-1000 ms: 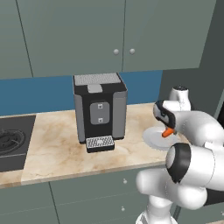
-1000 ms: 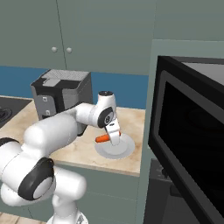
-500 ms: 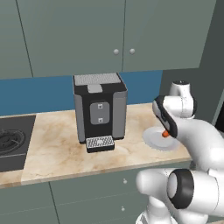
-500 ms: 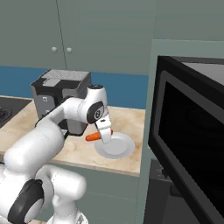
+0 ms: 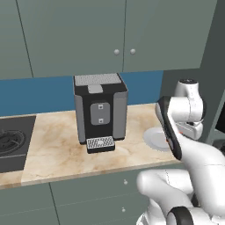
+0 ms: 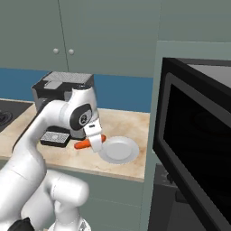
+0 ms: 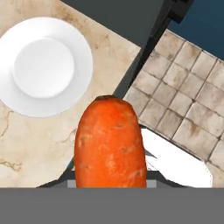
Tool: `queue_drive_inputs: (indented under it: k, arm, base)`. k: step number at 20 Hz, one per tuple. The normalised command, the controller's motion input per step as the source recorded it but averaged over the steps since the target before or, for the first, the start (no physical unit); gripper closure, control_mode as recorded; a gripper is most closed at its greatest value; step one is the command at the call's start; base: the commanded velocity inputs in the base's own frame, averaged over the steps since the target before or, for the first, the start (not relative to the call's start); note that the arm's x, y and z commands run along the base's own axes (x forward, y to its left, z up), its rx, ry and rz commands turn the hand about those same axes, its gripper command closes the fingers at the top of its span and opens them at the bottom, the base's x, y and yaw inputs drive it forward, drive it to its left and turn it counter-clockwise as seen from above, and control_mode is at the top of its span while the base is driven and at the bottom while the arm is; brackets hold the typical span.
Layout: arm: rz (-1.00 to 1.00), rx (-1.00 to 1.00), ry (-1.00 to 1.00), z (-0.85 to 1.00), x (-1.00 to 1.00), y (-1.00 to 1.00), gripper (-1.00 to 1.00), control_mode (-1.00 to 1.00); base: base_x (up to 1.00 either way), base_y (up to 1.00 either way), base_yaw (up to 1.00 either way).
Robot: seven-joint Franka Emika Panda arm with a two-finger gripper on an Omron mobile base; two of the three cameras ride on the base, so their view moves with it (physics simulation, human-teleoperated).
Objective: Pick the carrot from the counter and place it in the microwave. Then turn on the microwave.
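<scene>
Carrot [image 6: 84, 144] clamped in the gripper [image 6: 96, 145] and up off the counter [image 6: 131, 121], just beside the plate [image 6: 121, 150]; carry step now, and next I'd judge a swing toward the open microwave [image 6: 198, 149].

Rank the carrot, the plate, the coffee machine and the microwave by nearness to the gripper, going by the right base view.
1. carrot: clamped in the gripper, sticking out to its left.
2. plate: on the counter just right of the gripper.
3. coffee machine: behind the arm, to the left.
4. microwave: far right; close to the coffee machine's rank.
</scene>
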Motion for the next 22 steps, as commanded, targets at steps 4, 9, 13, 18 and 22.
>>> queue_drive_inputs:
  k: [4,9,13,18,22]
  arm:
    - [0.02,0.0,-0.02,0.47,-0.63,0.18,1.0,-1.0]
    - [0.0,0.0,-0.02,0.51,-0.66,0.14,1.0,-1.0]
    - [0.0,0.0,0.0,0.45,-0.57,0.12,1.0,-1.0]
    - [0.0,0.0,0.0,0.46,-0.56,0.01,1.0,-1.0]
    - [-0.07,0.0,0.0,0.47,-0.49,0.0,1.0,-1.0]
  base:
    - [0.0,0.0,0.0]
    - [0.0,0.0,0.0]
    - [0.0,0.0,0.0]
    - [0.0,0.0,0.0]
    - [0.0,0.0,0.0]
